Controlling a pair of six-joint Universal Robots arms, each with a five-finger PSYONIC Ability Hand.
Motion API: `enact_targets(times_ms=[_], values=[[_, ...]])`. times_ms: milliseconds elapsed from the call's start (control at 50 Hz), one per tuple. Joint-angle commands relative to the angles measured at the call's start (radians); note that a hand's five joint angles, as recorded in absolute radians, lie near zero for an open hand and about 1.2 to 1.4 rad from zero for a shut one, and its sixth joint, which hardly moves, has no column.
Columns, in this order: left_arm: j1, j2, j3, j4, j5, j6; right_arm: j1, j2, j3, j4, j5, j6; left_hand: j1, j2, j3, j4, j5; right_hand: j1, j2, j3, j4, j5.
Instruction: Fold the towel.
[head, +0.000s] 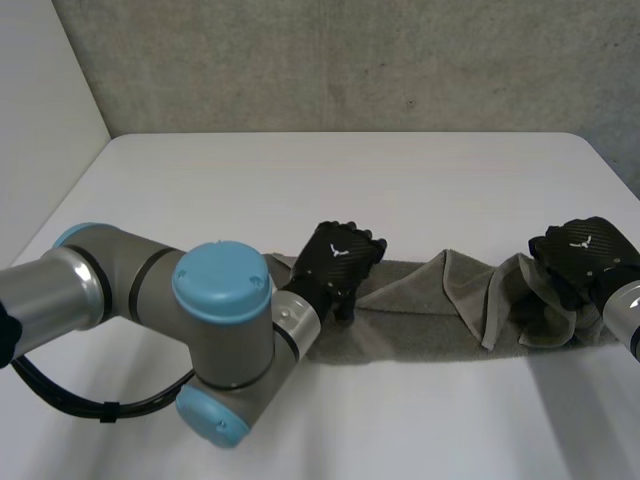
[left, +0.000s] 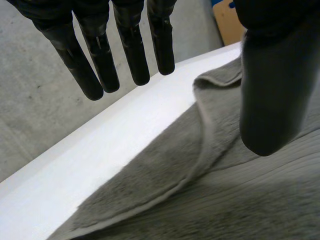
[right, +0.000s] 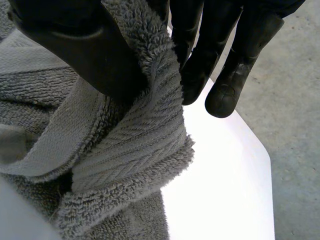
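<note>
Nearest, left arm (head: 215, 320): bent over the table's left part.
towel (head: 420, 305): grey band lying crosswise, bunched toward its right end.
left hand (head: 335, 262): fingers straight, holding nothing, over the towel's left part.
right hand (head: 580, 255): thumb and fingers pinch the towel's raised right end.
table (head: 350, 180): white, reaching on behind both hands.

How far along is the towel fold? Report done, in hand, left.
Done: the grey towel lies as a narrow strip on the table, seemingly doubled already. In hand: the right hand pinches its bunched right end; the left hand is open over the left part. Left: carrying that end across and flattening.
</note>
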Motion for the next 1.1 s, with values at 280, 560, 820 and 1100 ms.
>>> enact_targets(times_ms=[280,560,820,1100], values=[[0.069,-0.166,0.156,-0.031,-0.001,0.094,0.009,0.012,0.017,-0.002,-0.035,0.0,0.064,0.063,0.072,0.057,-0.104,0.061,0.09,0.067,0.05,0.055],[0.07,-0.205,0.19,-0.028,0.006,0.102,0.012,0.013,0.029,-0.002,-0.044,0.0,0.16,0.16,0.168,0.154,-0.007,0.061,0.09,0.067,0.05,0.055],[0.069,-0.231,0.208,-0.028,0.015,0.111,0.012,0.027,0.031,-0.002,-0.046,0.0,0.328,0.327,0.336,0.321,0.161,0.061,0.09,0.067,0.05,0.055],[0.069,-0.248,0.217,-0.022,0.015,0.14,0.012,0.027,0.031,-0.002,-0.046,0.0,0.413,0.412,0.421,0.406,0.245,0.061,0.09,0.067,0.05,0.055]])
